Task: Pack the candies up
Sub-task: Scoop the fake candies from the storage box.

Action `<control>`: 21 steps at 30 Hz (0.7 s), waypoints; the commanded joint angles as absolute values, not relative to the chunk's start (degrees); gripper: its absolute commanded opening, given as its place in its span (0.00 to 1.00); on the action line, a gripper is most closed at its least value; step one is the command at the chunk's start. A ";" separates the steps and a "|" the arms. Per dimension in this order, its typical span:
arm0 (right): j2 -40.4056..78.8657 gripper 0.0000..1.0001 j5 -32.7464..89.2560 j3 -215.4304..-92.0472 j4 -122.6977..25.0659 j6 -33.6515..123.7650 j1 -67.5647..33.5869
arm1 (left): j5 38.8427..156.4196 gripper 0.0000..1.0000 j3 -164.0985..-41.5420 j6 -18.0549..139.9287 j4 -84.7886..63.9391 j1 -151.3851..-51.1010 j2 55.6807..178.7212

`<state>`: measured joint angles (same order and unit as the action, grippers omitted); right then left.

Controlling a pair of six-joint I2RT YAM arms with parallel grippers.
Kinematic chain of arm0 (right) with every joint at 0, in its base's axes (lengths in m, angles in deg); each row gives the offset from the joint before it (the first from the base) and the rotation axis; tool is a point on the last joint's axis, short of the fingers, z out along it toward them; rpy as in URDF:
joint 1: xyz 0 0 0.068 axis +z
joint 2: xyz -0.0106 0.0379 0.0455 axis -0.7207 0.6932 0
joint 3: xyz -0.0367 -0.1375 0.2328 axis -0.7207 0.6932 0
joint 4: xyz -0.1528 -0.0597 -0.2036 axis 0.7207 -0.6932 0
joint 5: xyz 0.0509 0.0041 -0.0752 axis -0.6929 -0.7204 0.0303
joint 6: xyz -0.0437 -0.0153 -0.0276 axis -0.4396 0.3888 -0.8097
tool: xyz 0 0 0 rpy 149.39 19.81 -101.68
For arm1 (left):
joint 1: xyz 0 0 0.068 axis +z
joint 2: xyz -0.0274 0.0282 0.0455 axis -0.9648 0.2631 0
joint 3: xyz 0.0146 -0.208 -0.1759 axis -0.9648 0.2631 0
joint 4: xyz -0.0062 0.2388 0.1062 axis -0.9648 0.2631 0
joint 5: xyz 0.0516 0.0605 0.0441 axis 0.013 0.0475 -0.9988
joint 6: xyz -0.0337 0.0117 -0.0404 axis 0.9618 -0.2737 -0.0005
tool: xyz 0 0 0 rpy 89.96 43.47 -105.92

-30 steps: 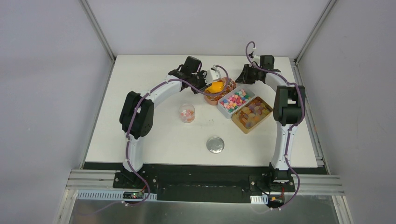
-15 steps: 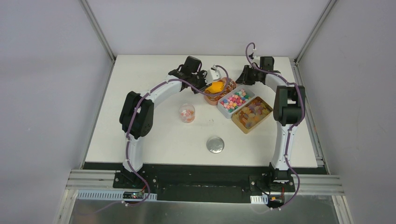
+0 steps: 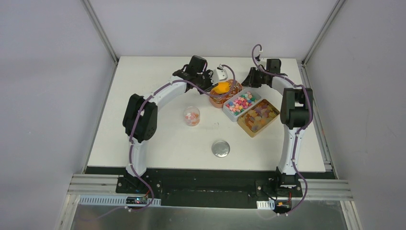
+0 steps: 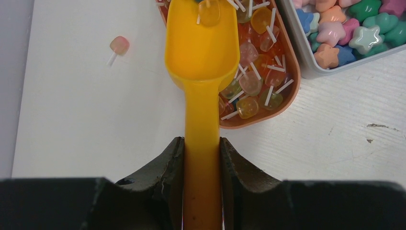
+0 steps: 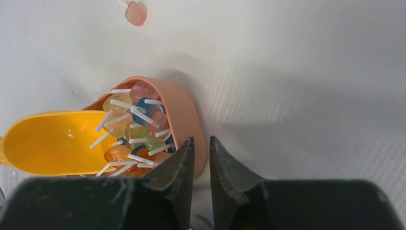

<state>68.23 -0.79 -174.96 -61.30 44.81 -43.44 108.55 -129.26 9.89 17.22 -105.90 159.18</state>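
We have the left gripper [image 4: 202, 149] clenched on the yellow plastic scoop [image 4: 201, 48] over candies [image 4: 249, 82] in the peach oval bowl [image 5: 189, 112] at upper centre, right gripper [image 5: 201, 149] nearly shut beside the bowl; clear cup [image 3: 186, 115] barely filled.

Extended forward: left arm [image 3: 163, 91], right arm [image 3: 297, 103]; left fingers [image 4: 165, 167] clamp scoop [image 4: 202, 115]; right fingers [image 5: 179, 165] nearly shut beside bowl [image 5: 189, 112].

Bright, even overhead light in the top view; white worktop [image 3: 158, 139] near blown out, arms [image 3: 143, 115] throw only faint soft shadows. Left wrist view sharp on the orange-yellow plastic scoop [image 4: 202, 52], slight sheen on it, left arm's black fingers [image 4: 160, 167] blurred near the lens. Right wrist view greyer, peach plastic bowl [image 5: 191, 120] casts a broad soft shadow to its right, right arm's black fingers [image 5: 179, 165] soft-edged.
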 commanded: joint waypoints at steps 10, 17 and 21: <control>68.31 0.21 -2.77 -174.51 -60.61 44.90 -42.53 | 110.26 0.00 -130.14 10.34 15.47 -106.37 159.68; 68.38 0.21 -2.85 -174.52 -60.61 44.89 -42.51 | 110.29 0.00 -129.26 10.57 14.61 -106.38 160.31; 68.42 0.20 -2.95 -174.52 -60.53 44.85 -42.52 | 110.28 0.00 -128.36 10.92 13.51 -106.38 160.21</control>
